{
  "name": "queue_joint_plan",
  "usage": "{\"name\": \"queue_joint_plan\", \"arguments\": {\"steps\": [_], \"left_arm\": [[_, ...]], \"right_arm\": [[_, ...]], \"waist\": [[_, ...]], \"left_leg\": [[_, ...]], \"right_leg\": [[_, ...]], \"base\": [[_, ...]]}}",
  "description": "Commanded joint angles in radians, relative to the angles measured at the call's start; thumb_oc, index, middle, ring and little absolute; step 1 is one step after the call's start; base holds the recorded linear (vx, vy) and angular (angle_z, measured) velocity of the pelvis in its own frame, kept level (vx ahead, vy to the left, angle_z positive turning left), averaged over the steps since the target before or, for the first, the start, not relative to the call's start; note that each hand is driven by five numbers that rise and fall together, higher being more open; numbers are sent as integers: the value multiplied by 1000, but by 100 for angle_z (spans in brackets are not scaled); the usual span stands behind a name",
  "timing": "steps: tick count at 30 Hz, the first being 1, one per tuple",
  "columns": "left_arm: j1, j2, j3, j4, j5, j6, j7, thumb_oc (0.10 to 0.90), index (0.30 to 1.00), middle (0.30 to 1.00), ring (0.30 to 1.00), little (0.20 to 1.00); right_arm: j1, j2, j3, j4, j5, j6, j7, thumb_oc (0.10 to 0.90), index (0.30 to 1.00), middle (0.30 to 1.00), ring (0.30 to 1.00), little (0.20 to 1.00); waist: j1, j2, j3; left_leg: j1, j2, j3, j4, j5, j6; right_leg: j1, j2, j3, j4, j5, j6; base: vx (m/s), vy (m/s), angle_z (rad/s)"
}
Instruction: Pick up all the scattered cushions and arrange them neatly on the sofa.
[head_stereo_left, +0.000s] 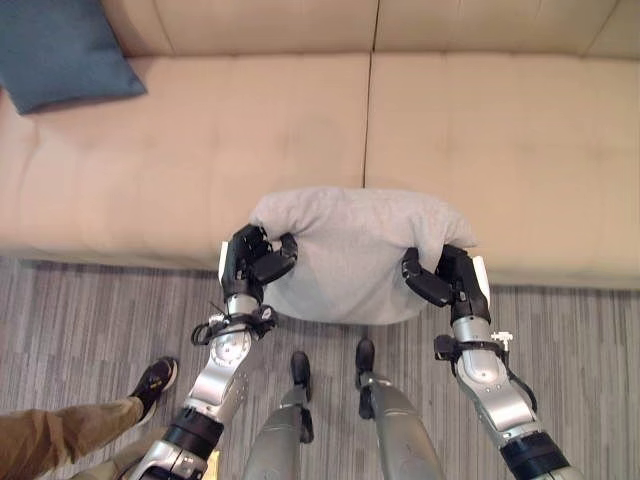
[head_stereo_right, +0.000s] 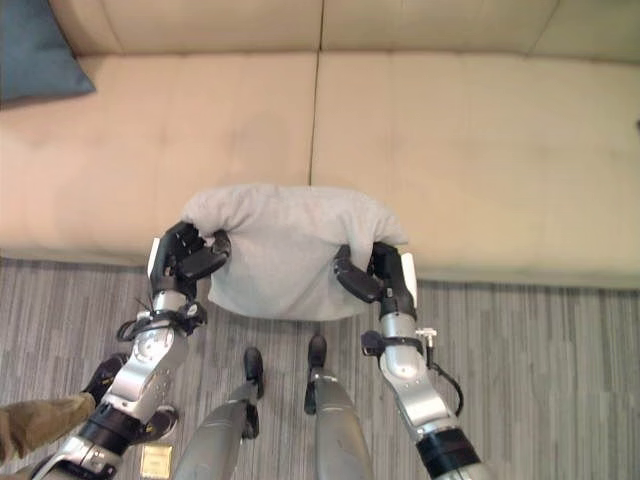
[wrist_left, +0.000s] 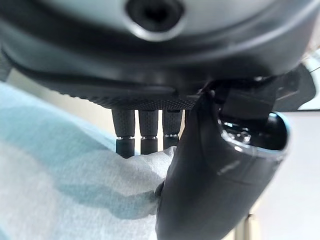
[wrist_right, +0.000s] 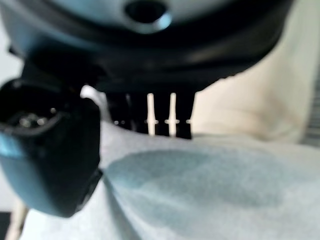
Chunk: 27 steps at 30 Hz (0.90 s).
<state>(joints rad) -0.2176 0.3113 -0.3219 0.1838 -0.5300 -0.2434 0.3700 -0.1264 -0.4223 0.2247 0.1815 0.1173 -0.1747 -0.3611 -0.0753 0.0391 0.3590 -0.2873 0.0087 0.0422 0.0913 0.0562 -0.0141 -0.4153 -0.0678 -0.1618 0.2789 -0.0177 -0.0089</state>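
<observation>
Grey cushion (head_stereo_left: 355, 250): centre of the frame in the left eye view, held up between both hands; its far edge overlaps the front edge of the sofa seat, its near edge hangs over the floor.
Left hand (head_stereo_left: 252, 257): at the cushion's left side, thumb pressed on the top face; in the left wrist view the fingers (wrist_left: 141, 131) run behind the fabric while the thumb bears on the near side, so it is clamped on the grey cushion.
Right hand (head_stereo_left: 447, 274): at the cushion's right side, thumb laid over the fabric; in the right wrist view the fingers (wrist_right: 160, 120) reach past the cloth edge and the thumb pinches from the other face, so it too grips the grey cushion.
Blue cushion (head_stereo_left: 62, 50): upper left of the frame, lying at the sofa's left end, partly against the backrest.
Sofa (head_stereo_left: 500, 130): beige, spans the upper half of the frame, with a seam running down between two seat cushions.
Floor (head_stereo_left: 90, 320): grey striped carpet across the lower part of the frame.
Person (head_stereo_left: 70, 425): lower left corner, a tan trouser leg and a dark shoe on the floor near the left arm.
</observation>
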Motion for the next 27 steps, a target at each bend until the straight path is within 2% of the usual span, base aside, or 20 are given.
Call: {"name": "queue_joint_plan", "arguments": {"steps": [1, 4, 7, 8, 9, 12, 17, 18, 19, 20, 22, 23, 25, 26, 27], "left_arm": [[51, -38, -50, -84, 18, -101, -91, 400, 300, 300, 300, 300], [99, -38, -49, -73, 11, -84, -108, 400, 300, 300, 300, 300], [110, -37, -52, -65, 17, -72, -111, 400, 300, 300, 300, 300], [114, -38, -56, -68, 24, -62, -108, 400, 300, 300, 300, 300], [121, -40, -51, -74, 36, -58, -109, 400, 300, 300, 300, 300], [135, -30, -49, -98, 53, -52, -114, 400, 300, 300, 300, 300], [128, -18, -47, -109, 77, -38, -109, 400, 300, 300, 300, 300], [125, -10, -48, -112, 84, -33, -111, 400, 300, 300, 300, 300], [125, -10, -47, -112, 84, -33, -111, 400, 300, 300, 300, 300], [124, -7, -47, -113, 84, -31, -109, 400, 300, 300, 300, 300], [124, -3, -39, -112, 91, -27, -105, 400, 300, 300, 300, 300], [124, -3, -34, -110, 94, -25, -105, 400, 300, 300, 300, 300], [125, -4, -32, -107, 92, -27, -107, 400, 300, 300, 300, 300], [126, -8, -36, -104, 92, -29, -111, 400, 300, 300, 300, 300], [126, -10, -38, -104, 90, -30, -115, 400, 300, 300, 300, 300]], "right_arm": [[39, 14, -8, -169, 5, -132, 66, 400, 300, 300, 300, 300], [77, 22, -36, -167, 13, -118, 77, 400, 300, 300, 300, 300], [93, 27, -55, -182, 14, -111, 74, 400, 300, 300, 300, 300], [98, 31, -63, -194, 18, -108, 70, 400, 300, 300, 300, 300], [103, 38, -70, -211, 13, -107, 70, 400, 300, 300, 300, 300], [110, 50, -67, -226, 17, -102, 85, 400, 300, 300, 300, 300], [102, 70, -44, -228, 23, -89, 107, 400, 300, 300, 300, 300], [97, 79, -36, -227, 21, -82, 117, 400, 300, 300, 300, 300], [97, 79, -36, -227, 21, -82, 117, 400, 300, 300, 300, 300], [96, 84, -32, -228, 25, -81, 122, 400, 300, 300, 300, 300], [104, 95, -30, -234, 29, -83, 127, 400, 300, 300, 300, 300], [112, 99, -35, -236, 28, -84, 130, 400, 300, 300, 300, 300], [112, 99, -35, -236, 28, -83, 131, 400, 300, 300, 300, 300], [105, 95, -38, -229, 29, -85, 131, 400, 300, 300, 300, 300], [102, 93, -41, -226, 32, -84, 130, 400, 300, 300, 300, 300]], "waist": [[0, -30, -192], [0, -35, -230], [-1, -38, -255], [2, -43, -260], [7, -33, -271], [11, -31, -300], [25, -28, -298], [23, -26, -287], [24, -24, -290], [20, -18, -282], [17, -9, -270], [14, -6, -268], [10, -5, -269], [-1, -14, -267], [-5, -21, -267]], "left_leg": [[-39, 42, -1, 163, -86, -52], [15, 44, 18, 112, -78, -53], [22, 36, 47, 64, -58, -56], [-7, 28, 67, 68, -38, -57], [45, 22, 71, 7, -49, -53], [93, 6, 59, -8, -68, -35], [173, -10, 106, -18, -113, 16], [203, -23, 116, -29, -124, 43], [200, -21, 117, -30, -122, 43], [210, -19, 117, -34, -124, 53], [228, -12, 115, -40, -136, 65], [244, -14, 107, -45, -142, 64], [254, -13, 100, -55, -143, 59], [269, -19, 89, -72, -149, 47], [268, -25, 84, -72, -150, 43]], "right_leg": [[163, -2, -6, -92, -69, 59], [238, -9, -22, -139, -67, 70], [275, -13, -29, -169, -61, 79], [299, -15, -28, -180, -59, 83], [317, -4, -9, -169, -69, 94], [360, -21, 14, -169, -66, 120], [348, -71, 53, -22, -51, 162], [312, -97, 70, 99, 13, 174], [309, -95, 71, 97, 17, 173], [290, -95, 77, 154, 39, 171], [240, -96, 81, 245, 35, 165], [203, -96, 75, 241, 18, 154], [195, -92, 66, 199, 1, 150], [173, -61, 62, 53, -17, 147], [166, -51, 73, -8, -9, 152]], "base": [[231, 8, -4], [170, 28, 9], [155, 61, 17], [222, 135, 16], [326, 183, 20], [285, 200, -11], [143, 200, -38], [105, 220, -46], [96, 202, -43], [51, 93, -33], [103, 104, -23], [149, 42, -14], [150, -35, -6], [155, -98, 1], [155, -96, -2]]}}
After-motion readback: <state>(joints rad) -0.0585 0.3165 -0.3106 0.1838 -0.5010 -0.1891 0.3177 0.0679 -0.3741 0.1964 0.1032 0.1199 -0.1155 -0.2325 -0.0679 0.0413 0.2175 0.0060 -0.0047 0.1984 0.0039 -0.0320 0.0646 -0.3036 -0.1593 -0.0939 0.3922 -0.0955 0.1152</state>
